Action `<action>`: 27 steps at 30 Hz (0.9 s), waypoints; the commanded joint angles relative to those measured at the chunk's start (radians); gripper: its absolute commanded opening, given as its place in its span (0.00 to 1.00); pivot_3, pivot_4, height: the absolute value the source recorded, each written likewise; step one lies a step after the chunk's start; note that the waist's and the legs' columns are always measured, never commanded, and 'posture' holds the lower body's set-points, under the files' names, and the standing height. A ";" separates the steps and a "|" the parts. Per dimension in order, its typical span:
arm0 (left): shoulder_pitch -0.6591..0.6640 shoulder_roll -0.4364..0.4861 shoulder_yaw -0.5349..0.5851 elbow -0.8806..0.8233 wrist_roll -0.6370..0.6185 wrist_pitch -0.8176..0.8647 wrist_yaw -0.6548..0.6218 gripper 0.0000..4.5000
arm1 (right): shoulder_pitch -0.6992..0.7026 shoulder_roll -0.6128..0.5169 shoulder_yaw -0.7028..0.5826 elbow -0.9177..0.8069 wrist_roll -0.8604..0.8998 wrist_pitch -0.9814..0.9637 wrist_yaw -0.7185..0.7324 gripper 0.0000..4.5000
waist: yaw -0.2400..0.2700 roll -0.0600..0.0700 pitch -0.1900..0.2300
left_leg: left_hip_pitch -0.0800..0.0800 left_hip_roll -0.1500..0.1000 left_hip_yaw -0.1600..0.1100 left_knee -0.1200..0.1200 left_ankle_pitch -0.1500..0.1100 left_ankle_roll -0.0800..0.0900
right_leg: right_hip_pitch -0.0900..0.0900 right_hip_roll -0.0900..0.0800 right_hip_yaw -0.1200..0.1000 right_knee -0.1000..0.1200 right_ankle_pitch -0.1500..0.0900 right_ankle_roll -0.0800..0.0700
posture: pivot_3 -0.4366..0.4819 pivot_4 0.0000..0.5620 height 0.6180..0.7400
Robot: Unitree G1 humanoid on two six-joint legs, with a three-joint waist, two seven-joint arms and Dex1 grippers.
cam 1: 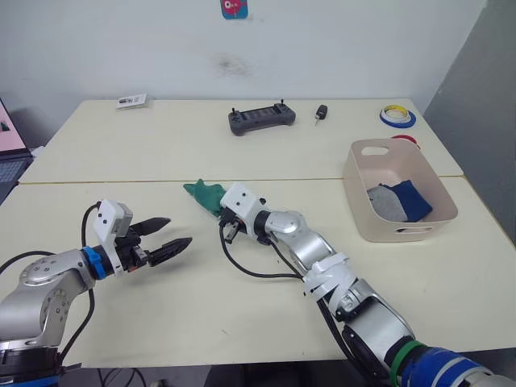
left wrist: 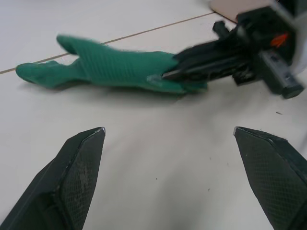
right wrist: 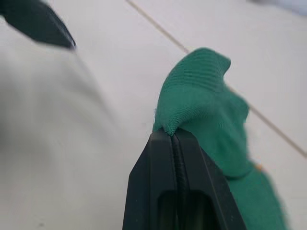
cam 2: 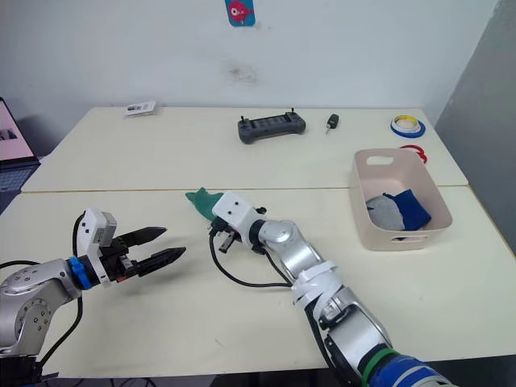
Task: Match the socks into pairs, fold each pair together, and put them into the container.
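Cream tabletops (cam 1: 201, 314), two pushed together with a seam running across, stand before a plain white wall. On the near table, just past that seam's near side, lies the green sock pair (left wrist: 110, 69), stretched flat with its toe end pointing toward the far left. My right tool (right wrist: 173, 136) is pinched tight on the near end of that green fabric, its two black fingers closed together with a fold of knit bunched up between the tips; a small yellow mark shows on the cloth lower down in the right wrist view. My left tool (cam 1: 164, 237) hovers over the bare table to the left of the socks, well apart from them, its fingers (left wrist: 79, 160) spread wide and gripping nothing.

Off to my right, on the same near table, sits the pale pink-beige container (cam 1: 359, 201) with slot handle cutouts in its end walls. Inside it rest a light grey pair (cam 1: 385, 203) and a dark blue pair (cam 1: 411, 198), side by side and touching, the blue one toward the far right corner.

On the far table, a dark handheld controller (cam 1: 259, 120) with two small sticks lies near the middle, a small black key fob (cam 1: 321, 114) just to its right. Near the far right corner sit a blue and yellow tape roll (cam 1: 397, 115) and a red ring (cam 1: 405, 139) just behind the container. A small card (cam 1: 131, 101) lies at the far left, and a laptop edge (cam 1: 11, 165) shows beside the table's left end.
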 commanded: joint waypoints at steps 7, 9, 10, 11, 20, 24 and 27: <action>-0.017 0.032 -0.008 -0.015 -0.012 0.017 -0.045 1.00 | 0.166 -0.331 0.048 -0.546 0.085 0.149 0.281 0.00 | 0.000 0.000 0.000 | 0.000 0.000 0.000 0.000 0.000 0.000 | 0.000 0.000 0.000 -0.001 0.000 0.000 | 0.48 0.27 1.00; -0.009 0.037 -0.015 -0.020 -0.010 0.022 -0.057 1.00 | 0.212 -0.418 0.091 -0.604 0.051 0.116 0.316 0.00 | 0.000 0.000 0.000 | 0.000 0.000 0.000 0.000 0.000 0.000 | 0.000 0.000 0.000 -0.001 0.000 0.000 | 0.48 0.27 1.00; -0.006 0.040 -0.018 -0.022 -0.009 0.025 -0.063 1.00 | 0.230 -0.448 0.110 -0.620 0.027 0.092 0.316 0.00 | 0.000 0.000 0.000 | 0.000 0.000 0.000 0.000 0.000 0.000 | 0.000 0.000 0.000 -0.001 0.000 0.000 | 0.48 0.27 1.00; -0.003 0.041 -0.019 -0.023 -0.008 0.026 -0.067 1.00 | 0.241 -0.469 0.125 -0.631 0.009 0.077 0.314 0.00 | -0.001 0.000 0.000 | 0.000 0.000 0.000 0.000 0.000 0.000 | 0.000 0.000 0.000 -0.001 0.000 0.000 | 0.48 0.27 1.00; 0.037 0.058 -0.047 -0.037 0.020 -0.008 -0.111 1.00 | 0.302 -0.537 0.183 -0.645 -0.059 0.058 0.318 0.10 | 0.000 -0.001 0.000 | 0.000 0.000 -0.001 0.000 0.000 0.001 | 0.001 0.002 0.000 -0.001 0.000 0.000 | 0.48 0.27 1.00; 0.056 0.056 -0.044 -0.055 0.016 -0.012 -0.123 1.00 | 0.291 -0.520 0.098 -0.740 0.058 0.214 0.355 0.38 | 0.002 -0.001 0.000 | 0.000 0.000 -0.001 0.000 0.000 0.000 | 0.001 0.001 0.000 -0.002 0.000 0.000 | 0.48 0.27 1.00; 0.063 0.047 -0.036 -0.065 0.003 -0.010 -0.124 1.00 | 0.218 -0.492 0.010 -0.760 0.183 0.376 0.384 0.61 | 0.001 -0.001 0.000 | 0.001 0.000 -0.001 0.000 0.000 0.000 | 0.001 0.001 0.000 -0.001 0.000 0.000 | 0.48 0.27 1.00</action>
